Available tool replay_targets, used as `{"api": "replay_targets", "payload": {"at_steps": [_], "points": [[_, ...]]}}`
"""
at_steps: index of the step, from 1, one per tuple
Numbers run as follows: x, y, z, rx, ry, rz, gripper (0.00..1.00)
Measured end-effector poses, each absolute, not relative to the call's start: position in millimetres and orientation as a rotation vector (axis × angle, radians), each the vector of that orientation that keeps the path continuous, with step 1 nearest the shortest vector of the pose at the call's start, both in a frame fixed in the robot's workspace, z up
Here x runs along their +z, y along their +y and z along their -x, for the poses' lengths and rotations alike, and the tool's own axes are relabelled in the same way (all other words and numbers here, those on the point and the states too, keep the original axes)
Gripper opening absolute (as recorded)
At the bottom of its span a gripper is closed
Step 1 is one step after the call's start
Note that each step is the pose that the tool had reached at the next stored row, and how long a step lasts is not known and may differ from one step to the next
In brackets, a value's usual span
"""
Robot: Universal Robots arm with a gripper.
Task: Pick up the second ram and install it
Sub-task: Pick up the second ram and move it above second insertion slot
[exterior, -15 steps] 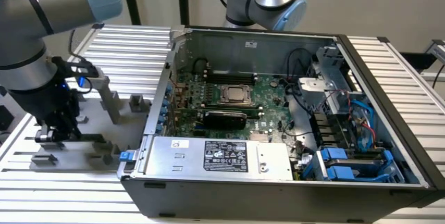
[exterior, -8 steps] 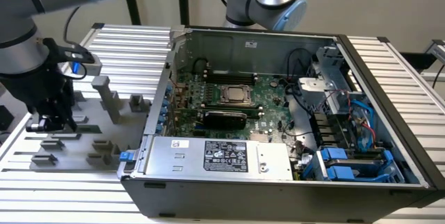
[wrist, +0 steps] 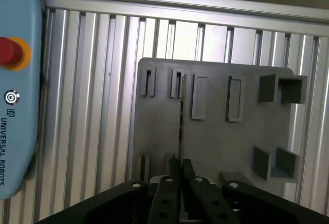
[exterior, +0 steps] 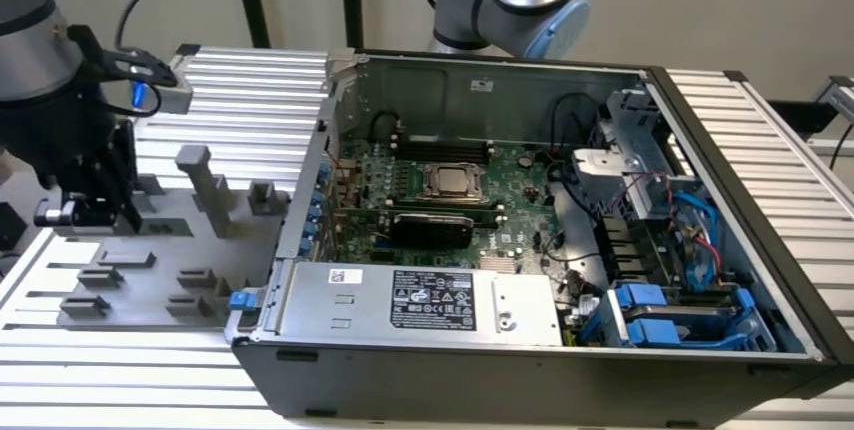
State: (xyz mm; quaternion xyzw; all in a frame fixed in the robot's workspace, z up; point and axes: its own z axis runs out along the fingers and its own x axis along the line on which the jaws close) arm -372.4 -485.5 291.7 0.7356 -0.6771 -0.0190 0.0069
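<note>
**Gripping the second ram edge-on above the fixture plate**

Nearly closed, the tool [wrist: 181, 166] pinches the second ram [wrist: 181, 116], a thin strip seen edge-on that runs out from between its fingers. Below it is the grey fixture plate [wrist: 216, 136] on the ribbed desk [wrist: 92, 111]. In the exterior view it hangs over that plate at the view's left, well apart from the open computer case [exterior: 534, 280]. Whether the stick has cleared its slot I cannot tell. I judge a straight, untwisted lift matters here, since any tilt could snag the slot blocks [wrist: 199, 96].
</note>
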Motion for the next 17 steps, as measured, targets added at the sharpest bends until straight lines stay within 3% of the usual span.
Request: {"api": "replay_targets", "payload": {"at_steps": [17], "points": [[369, -486, 337, -0.061, -2.117, -2.3, 0.14]]}}
